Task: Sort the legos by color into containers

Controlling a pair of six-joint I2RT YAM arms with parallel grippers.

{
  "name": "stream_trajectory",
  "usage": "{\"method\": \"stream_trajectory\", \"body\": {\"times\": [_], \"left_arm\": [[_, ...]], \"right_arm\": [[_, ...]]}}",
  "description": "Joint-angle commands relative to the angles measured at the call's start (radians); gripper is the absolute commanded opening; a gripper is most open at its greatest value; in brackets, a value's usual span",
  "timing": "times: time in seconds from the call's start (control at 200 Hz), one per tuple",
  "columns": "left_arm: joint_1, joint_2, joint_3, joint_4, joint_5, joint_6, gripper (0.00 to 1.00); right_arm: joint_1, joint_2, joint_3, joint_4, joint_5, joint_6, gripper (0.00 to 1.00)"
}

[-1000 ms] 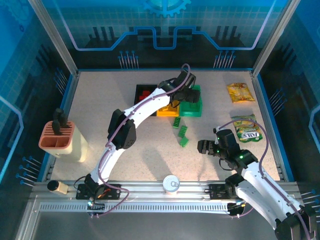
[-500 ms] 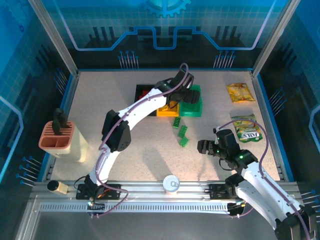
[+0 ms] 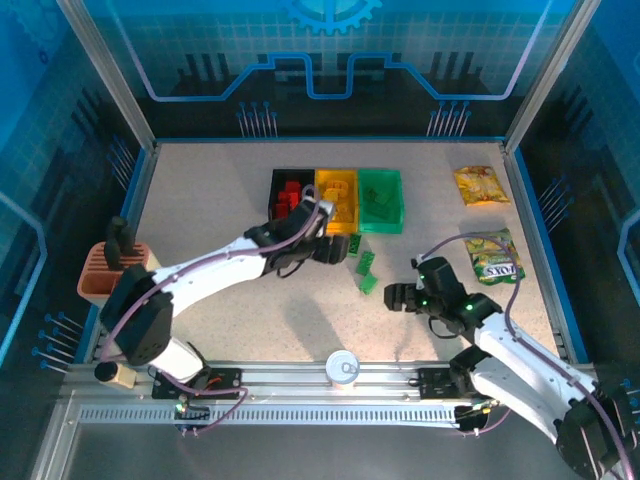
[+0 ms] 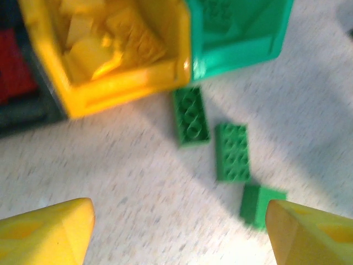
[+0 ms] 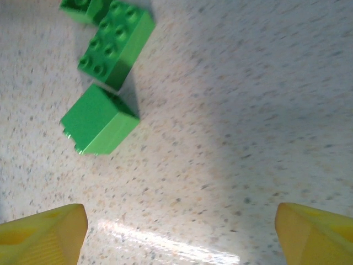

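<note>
Three bins stand in a row at the back: black (image 3: pixel 280 180) with red legos, yellow (image 3: pixel 336 186) with yellow legos (image 4: pixel 105 44), and green (image 3: pixel 381 199). Three green legos lie on the table in front of them (image 3: pixel 357 245), (image 3: pixel 366 264), (image 3: pixel 369 284). My left gripper (image 3: pixel 338 250) hangs open just left of them, before the yellow bin (image 4: pixel 118 91); its wrist view shows them (image 4: pixel 191 116), (image 4: pixel 232 152), (image 4: pixel 259 204) ahead and to the right. My right gripper (image 3: pixel 393 297) is open, just right of the nearest green lego (image 5: pixel 99 120), with another (image 5: pixel 116 44) beyond. Neither holds anything.
A terracotta ridged holder (image 3: pixel 112 272) stands at the left edge. Two snack packets (image 3: pixel 481 185), (image 3: pixel 495 257) lie at the right. A small round can (image 3: pixel 343 367) sits on the near rail between the arm bases.
My left arm has pulled back from over the bins, and its gripper now hangs in front of the yellow bin. My right gripper has shifted left, closer to the green legos.
</note>
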Motion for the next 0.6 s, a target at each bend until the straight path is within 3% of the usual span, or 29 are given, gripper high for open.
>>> {"method": "stream_trajectory", "body": {"times": [0.0,0.37,0.595], "left_arm": [[0.001,-0.112,-0.133,0.083,-0.038,-0.064,0.82],[0.0,-0.353,-0.407,0.064,-0.074,-0.17,0.82],[0.001,-0.466,-0.479,0.016,-0.105,-0.182,0.82]], "right_arm": [[0.085,0.094,0.061,0.059,0.07,0.033,0.89],[0.174,0.502,0.288,0.059,0.108,0.05,0.88],[0.207,0.719,0.455,-0.058,0.139,0.05,0.86]]}}
